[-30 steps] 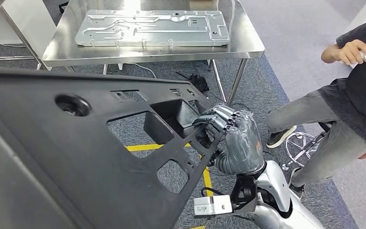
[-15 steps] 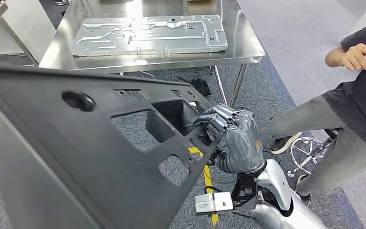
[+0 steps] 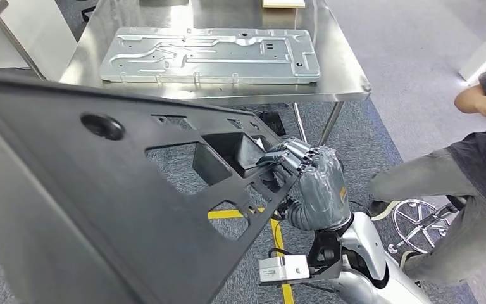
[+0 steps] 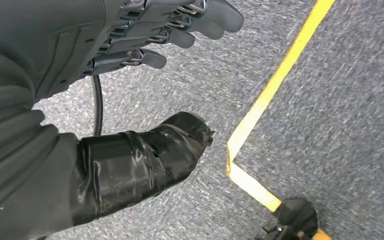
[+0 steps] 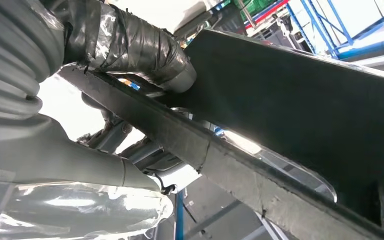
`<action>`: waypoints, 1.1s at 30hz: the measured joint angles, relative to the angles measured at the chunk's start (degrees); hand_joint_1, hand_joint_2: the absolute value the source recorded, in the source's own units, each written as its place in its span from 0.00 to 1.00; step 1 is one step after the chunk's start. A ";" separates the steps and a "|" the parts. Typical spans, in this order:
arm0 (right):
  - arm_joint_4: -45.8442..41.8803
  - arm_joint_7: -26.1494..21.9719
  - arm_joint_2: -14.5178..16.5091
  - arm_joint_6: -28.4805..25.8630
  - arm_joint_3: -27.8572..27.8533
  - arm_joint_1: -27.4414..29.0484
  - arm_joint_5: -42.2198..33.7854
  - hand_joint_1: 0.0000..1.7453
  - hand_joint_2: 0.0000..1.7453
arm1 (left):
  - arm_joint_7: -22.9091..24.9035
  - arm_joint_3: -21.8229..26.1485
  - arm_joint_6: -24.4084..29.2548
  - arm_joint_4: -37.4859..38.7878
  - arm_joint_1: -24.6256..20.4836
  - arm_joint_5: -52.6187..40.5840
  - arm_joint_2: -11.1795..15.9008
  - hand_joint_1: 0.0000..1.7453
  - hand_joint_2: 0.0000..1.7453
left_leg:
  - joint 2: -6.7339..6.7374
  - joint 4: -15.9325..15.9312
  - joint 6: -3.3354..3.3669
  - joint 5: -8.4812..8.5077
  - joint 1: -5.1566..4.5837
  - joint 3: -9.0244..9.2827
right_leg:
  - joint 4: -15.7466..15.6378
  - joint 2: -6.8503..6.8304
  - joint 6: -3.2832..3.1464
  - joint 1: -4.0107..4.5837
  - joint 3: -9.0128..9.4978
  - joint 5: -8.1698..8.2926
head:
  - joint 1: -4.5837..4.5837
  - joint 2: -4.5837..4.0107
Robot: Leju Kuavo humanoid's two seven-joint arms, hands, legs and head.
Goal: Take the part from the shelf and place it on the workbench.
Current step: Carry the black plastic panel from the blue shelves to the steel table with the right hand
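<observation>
Steel workbench [image 3: 348, 79] ahead, black part [image 3: 101, 190] gripped at its edge by right hand [image 3: 304, 174], left hand [image 4: 145, 35] empty, fingers apart

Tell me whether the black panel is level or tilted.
Tilted: the black panel slants across the head view, its edge gripped by the right hand.

Bright overhead light, backlit wrist glare

Metal plate [image 3: 209, 55] covers workbench [image 3: 348, 79]; person [image 3: 474, 171] perhaps close
</observation>
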 joint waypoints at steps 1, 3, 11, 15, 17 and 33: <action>0.04 0.00 0.00 0.01 0.00 0.06 0.00 1.00 1.00 | 0.01 0.00 0.00 0.00 0.09 0.01 0.00 0.00 1.00 | -0.08 0.00 0.02 -0.56 -0.06 0.61 | 1.65 0.00 0.04 0.03 -2.04 -1.45 | 0.00 0.00; 0.13 0.00 -0.01 0.01 0.00 0.14 0.00 1.00 1.00 | 0.01 0.00 0.00 0.00 0.23 0.02 0.00 0.00 1.00 | -0.31 0.00 0.01 -1.78 -0.18 2.23 | 0.17 0.01 -0.09 0.08 -3.77 -1.15 | 0.02 0.00; 0.34 0.00 -0.04 0.11 0.03 0.20 0.02 1.00 1.00 | -0.02 0.00 -0.01 0.00 0.00 0.00 -0.13 0.00 1.00 | -0.64 1.71 -1.88 -5.08 -0.51 5.67 | -13.09 0.23 -2.40 0.66 -0.64 10.81 | 0.16 0.00; 0.35 -0.02 -0.07 0.14 0.02 0.13 0.01 1.00 1.00 | -0.03 0.00 0.00 0.00 -0.12 0.00 -0.13 0.00 1.00 | -0.26 12.38 -3.08 -8.22 -0.04 -0.83 | -13.36 0.16 -3.42 0.44 1.00 9.71 | 0.06 0.00; 0.36 -0.04 -0.07 0.16 0.02 0.17 -0.05 1.00 1.00 | -0.03 0.00 0.00 0.00 0.03 0.01 -0.13 0.00 1.00 | -0.16 16.86 -3.59 -10.33 0.22 -4.96 | -13.36 0.23 -3.40 0.43 1.64 9.01 | 0.07 0.00; 0.43 -1.30 -0.07 1.70 0.04 -0.26 -2.16 1.00 1.00 | -0.51 0.00 -0.07 0.00 -0.17 0.41 -0.04 0.00 1.00 | 0.06 -0.51 -0.45 -0.30 0.00 1.32 | 1.27 0.21 0.04 0.01 -3.72 0.53 | 0.70 0.00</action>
